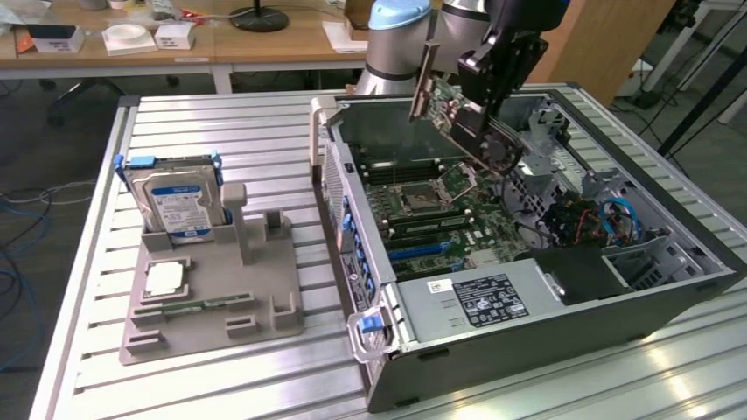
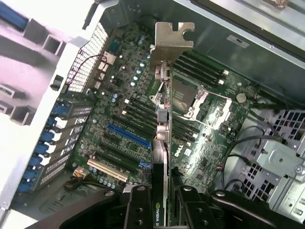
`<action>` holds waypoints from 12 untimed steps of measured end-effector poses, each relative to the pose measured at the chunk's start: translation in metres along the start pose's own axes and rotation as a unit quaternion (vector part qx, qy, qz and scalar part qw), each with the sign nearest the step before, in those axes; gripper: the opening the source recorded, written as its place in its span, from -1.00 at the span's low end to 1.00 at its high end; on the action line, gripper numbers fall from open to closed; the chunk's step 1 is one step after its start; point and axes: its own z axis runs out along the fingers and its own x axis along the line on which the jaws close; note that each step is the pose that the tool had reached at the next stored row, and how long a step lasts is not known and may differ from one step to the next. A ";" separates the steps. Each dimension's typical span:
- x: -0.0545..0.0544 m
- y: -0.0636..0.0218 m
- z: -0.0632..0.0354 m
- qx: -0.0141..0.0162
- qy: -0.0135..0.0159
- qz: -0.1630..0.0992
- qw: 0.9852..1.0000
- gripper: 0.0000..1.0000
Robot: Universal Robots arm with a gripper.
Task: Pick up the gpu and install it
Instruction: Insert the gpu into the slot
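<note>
One slatted metal table (image 1: 233, 131) is seen in the exterior view. One open desktop computer case (image 1: 526, 350) is laid on its side on the table, towards the exterior view's right. One green motherboard (image 1: 467, 219) is exposed inside the case, with one grey power supply (image 1: 478, 297) carrying a white label nearer the camera.

One grey parts holder (image 1: 198, 324) is placed on the table at the exterior view's left, well apart from the case. One silver hard drive (image 1: 178, 206) with a blue and white label is stood upright in the holder. One narrow green memory stick (image 1: 192, 306) is laid flat on the holder.

One gpu (image 1: 443, 109) is held in the air above the open case, tilted, and is seated in no slot. It is clamped by the one black gripper (image 1: 491, 140), whose two fingers are closed part-way onto the card's edge.

In the wrist view the gpu (image 2: 162, 143) is seen edge-on between the gripper (image 2: 164, 210) fingers, over the motherboard (image 2: 224, 138). Its one metal bracket (image 2: 172, 36) is at the far end. One CPU socket (image 2: 186, 98) lies just beside the card's line. One blue slot (image 2: 128, 136) and one cream slot (image 2: 107, 170) are seen on the board.
</note>
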 end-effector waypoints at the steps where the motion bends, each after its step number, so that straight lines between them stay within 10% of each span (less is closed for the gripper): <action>1: 0.000 0.0000 0.0001 0.000 0.000 -0.007 1.000 -0.48; 12: 0.000 0.0000 0.0010 0.000 0.001 -0.097 0.995 -0.48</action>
